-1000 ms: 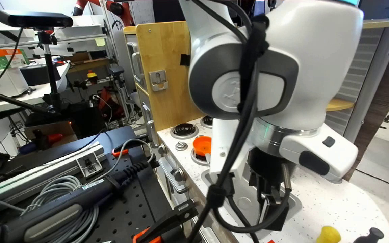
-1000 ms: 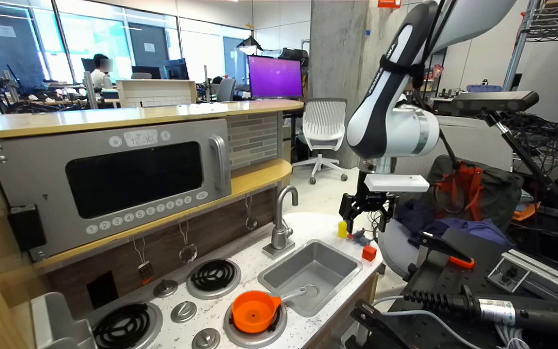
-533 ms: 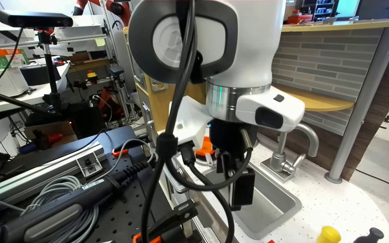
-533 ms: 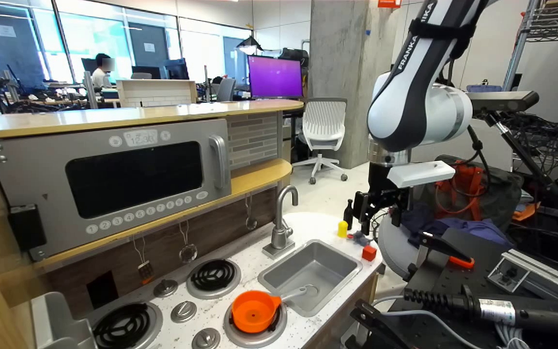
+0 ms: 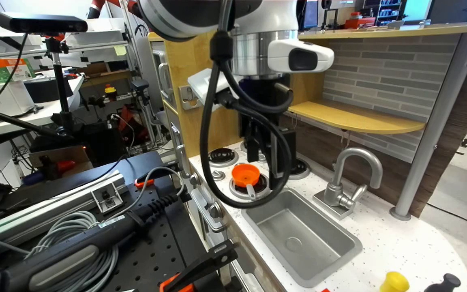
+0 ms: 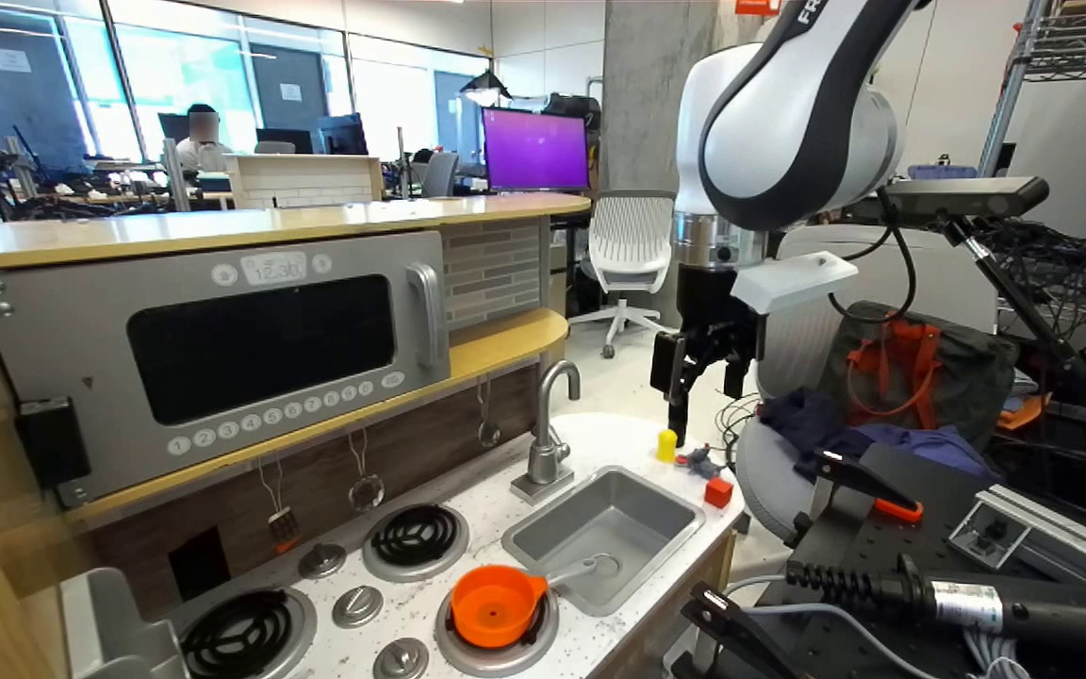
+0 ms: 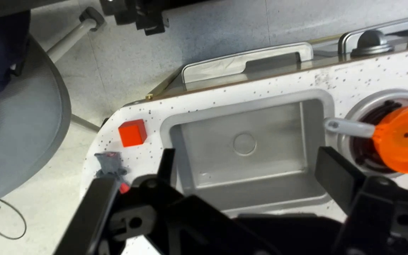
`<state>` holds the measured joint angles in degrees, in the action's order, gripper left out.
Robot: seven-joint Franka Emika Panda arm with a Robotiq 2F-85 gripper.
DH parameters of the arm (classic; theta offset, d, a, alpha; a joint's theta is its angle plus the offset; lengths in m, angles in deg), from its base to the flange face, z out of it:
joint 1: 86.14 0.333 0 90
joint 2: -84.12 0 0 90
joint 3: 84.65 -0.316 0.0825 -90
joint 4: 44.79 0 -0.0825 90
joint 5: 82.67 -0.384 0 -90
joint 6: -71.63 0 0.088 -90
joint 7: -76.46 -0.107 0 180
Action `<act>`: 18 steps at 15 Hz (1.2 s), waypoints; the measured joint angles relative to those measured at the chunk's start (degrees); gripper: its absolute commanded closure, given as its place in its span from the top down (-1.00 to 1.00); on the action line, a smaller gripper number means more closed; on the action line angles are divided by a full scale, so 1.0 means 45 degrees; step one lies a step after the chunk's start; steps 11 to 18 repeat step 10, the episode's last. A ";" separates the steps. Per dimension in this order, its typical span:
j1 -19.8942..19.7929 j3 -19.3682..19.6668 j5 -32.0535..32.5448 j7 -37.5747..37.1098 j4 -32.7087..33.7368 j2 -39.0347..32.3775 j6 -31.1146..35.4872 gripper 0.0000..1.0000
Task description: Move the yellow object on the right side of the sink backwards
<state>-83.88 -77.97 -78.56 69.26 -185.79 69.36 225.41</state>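
The yellow object (image 5: 395, 282) is small and round-topped. It stands upright on the white speckled counter beyond the sink (image 5: 306, 247), and shows in both exterior views (image 6: 666, 447). It is out of sight in the wrist view. The grey sink is empty in the wrist view (image 7: 218, 152), behind and between my fingers. My gripper (image 5: 264, 166) is open, holds nothing and hangs in the air above the counter, apart from the yellow object. It also shows open in an exterior view (image 6: 701, 377) and in the wrist view (image 7: 247, 166).
A silver faucet (image 6: 544, 429) stands behind the sink. A black bottle (image 6: 680, 424), a grey toy (image 7: 110, 164) and a red cube (image 7: 132, 133) are near the yellow object. An orange pan (image 6: 494, 606) sits on a burner. A wooden shelf (image 5: 363, 116) overhangs the back.
My arm and open gripper have risen and moved left in an exterior view, from over the sink toward the burner side. The yellow object has not moved.
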 measured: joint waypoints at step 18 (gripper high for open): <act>0.0028 -0.0346 0.0000 0.0028 -0.0114 0.0148 -0.0539 1.00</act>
